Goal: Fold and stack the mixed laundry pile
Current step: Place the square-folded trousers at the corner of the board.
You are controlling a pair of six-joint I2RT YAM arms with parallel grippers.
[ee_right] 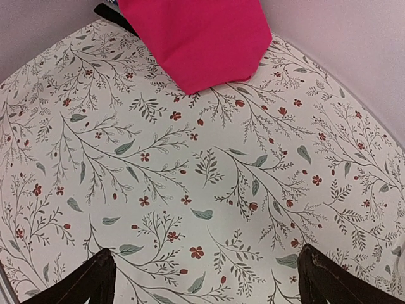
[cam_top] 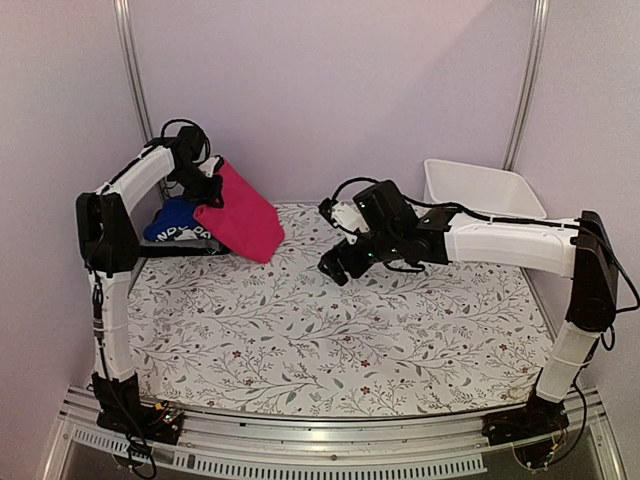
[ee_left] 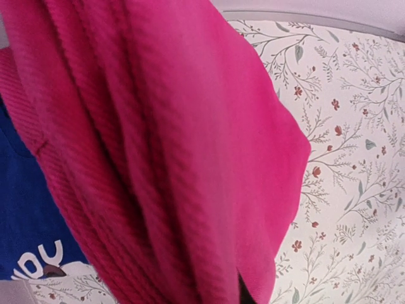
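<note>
Left fingers (cam_top: 207, 188) are clenched on the pink garment (cam_top: 240, 215), which dangles over the bench's (cam_top: 300, 340) far-left corner. Its long axis slants down-right, tip pointing mid-bench. The blue garment (cam_top: 172, 225) lies underneath. Right fingers (ee_right: 85, 282) are released wide.

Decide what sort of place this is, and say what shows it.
Probably a robot test booth: two arms bolted to a metal rail, plain walls around a covered table, the left hand holding a pink garment.

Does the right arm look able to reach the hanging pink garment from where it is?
Probably yes: the right claw is open, pointed at the pink garment, and only bare flowered table cover lies between them. Nothing blocks the way.
</note>
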